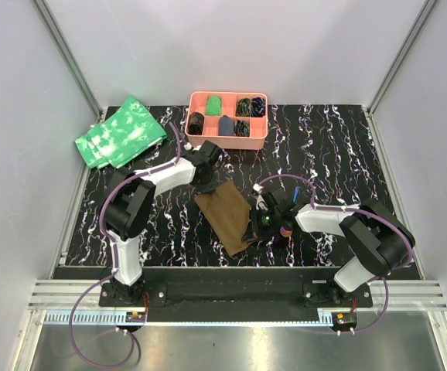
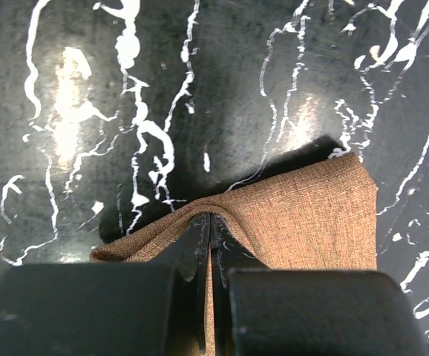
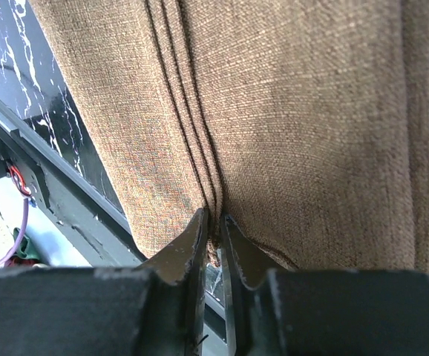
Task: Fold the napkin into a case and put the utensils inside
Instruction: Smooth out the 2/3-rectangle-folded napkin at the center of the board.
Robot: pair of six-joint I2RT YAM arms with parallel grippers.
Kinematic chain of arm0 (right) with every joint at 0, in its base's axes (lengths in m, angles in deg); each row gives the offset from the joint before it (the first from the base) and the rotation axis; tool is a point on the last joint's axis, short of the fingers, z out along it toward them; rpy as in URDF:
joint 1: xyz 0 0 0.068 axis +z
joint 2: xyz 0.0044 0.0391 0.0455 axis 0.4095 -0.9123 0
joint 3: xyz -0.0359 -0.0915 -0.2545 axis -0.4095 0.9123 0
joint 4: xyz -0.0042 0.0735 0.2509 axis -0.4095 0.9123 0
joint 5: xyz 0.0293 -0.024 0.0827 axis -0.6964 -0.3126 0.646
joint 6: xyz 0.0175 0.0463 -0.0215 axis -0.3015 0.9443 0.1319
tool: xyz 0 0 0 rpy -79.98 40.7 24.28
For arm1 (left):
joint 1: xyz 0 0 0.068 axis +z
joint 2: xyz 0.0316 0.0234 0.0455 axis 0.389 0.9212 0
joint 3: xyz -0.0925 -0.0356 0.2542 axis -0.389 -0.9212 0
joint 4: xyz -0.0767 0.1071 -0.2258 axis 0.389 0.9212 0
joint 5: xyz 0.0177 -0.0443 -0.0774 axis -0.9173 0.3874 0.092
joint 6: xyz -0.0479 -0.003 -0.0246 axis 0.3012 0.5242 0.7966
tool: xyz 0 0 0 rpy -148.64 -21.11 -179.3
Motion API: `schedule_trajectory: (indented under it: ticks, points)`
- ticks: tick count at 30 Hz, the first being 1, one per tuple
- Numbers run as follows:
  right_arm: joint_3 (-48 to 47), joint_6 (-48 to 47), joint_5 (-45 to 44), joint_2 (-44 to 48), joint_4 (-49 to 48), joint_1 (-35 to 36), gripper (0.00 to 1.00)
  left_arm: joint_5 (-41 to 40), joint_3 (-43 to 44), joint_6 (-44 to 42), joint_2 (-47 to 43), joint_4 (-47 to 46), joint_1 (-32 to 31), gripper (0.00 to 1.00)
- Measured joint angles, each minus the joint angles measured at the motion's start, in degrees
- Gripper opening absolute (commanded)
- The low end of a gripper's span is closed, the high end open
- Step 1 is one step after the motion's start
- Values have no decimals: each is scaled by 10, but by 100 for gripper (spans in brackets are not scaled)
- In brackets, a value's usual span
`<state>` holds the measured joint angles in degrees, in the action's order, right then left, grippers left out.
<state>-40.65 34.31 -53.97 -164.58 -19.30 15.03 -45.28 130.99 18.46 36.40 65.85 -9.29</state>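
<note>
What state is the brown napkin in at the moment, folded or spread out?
Folded. The napkin lies as a broad rectangle, and the right wrist view shows stacked edges between the fingers.

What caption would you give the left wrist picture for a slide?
Left gripper pinches an edge of the folded brown napkin on the black marbled table.

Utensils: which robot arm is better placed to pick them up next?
Probably the right. The utensils lie beside the right gripper, right of the napkin. The left gripper pinches the cloth's far edge, farther away. The right must release the napkin first.
</note>
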Motion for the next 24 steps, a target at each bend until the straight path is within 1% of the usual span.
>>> schedule_trajectory:
  ticks: [1,5,7,8,11,13,15,18,19,22,23,24]
  points:
    - [-1,-1,0,0,2,0,26,3,-1,-2,0,-5,0,0]
    - [-19,-12,-9,7,39,1,33,15,-3,-11,0,-17,1,0]
    - [-33,-21,-17,14,64,1,34,20,-9,-15,-4,-23,1,0]
    - [-43,-26,-23,18,79,1,36,21,-13,-18,-9,-25,2,2]
    - [-66,-39,-32,27,104,1,36,25,-26,-29,-30,-23,2,18]
    - [-78,-46,-35,30,116,1,36,28,-31,-38,-50,-19,2,26]
    - [-86,-51,-36,30,122,1,36,31,-34,-48,-74,-17,0,28]
    - [-92,-55,-35,27,124,1,36,35,-35,-59,-106,-14,-3,24]
    - [-92,-55,-33,26,124,1,36,35,-35,-61,-118,-13,-5,18]
    - [-92,-54,-26,19,124,1,35,37,-41,-64,-143,-12,-11,8]
    - [-92,-54,-25,17,124,1,35,39,-45,-63,-148,-11,-12,2]
    - [-92,-54,-24,16,123,1,34,42,-49,-62,-150,-10,-13,1]
